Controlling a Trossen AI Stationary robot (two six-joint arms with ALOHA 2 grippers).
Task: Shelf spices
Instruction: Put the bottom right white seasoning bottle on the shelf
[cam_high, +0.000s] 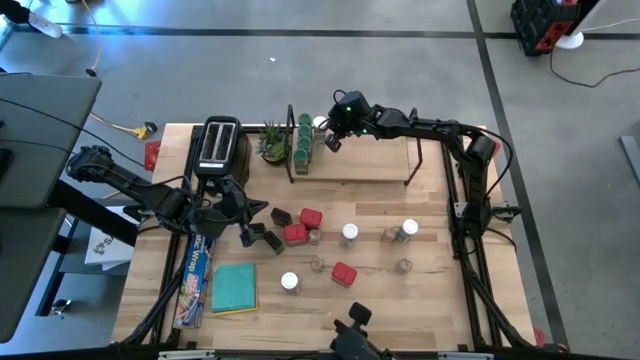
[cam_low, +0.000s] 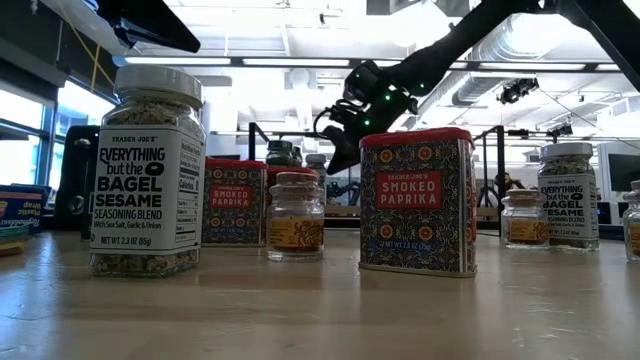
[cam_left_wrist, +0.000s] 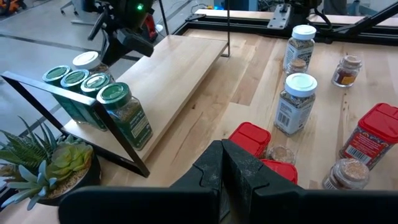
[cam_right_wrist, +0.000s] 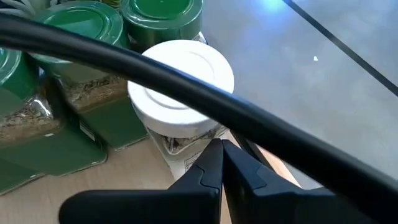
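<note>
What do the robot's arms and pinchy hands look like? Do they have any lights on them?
Both arms are dark, nearly black, made of chunky jointed links. The right arm has black cables running along it and a small green light glowing near its wrist. Each ends in two dark wedge-shaped fingers: the left gripper and the right gripper look matte black and angular, like a beak.

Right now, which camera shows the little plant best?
The left wrist view: the potted plant sits close, leaves clear, beside the shelf. The high view shows it small from above. The low view doesn't show it clearly; the right wrist view shows only leaf tips.
</note>
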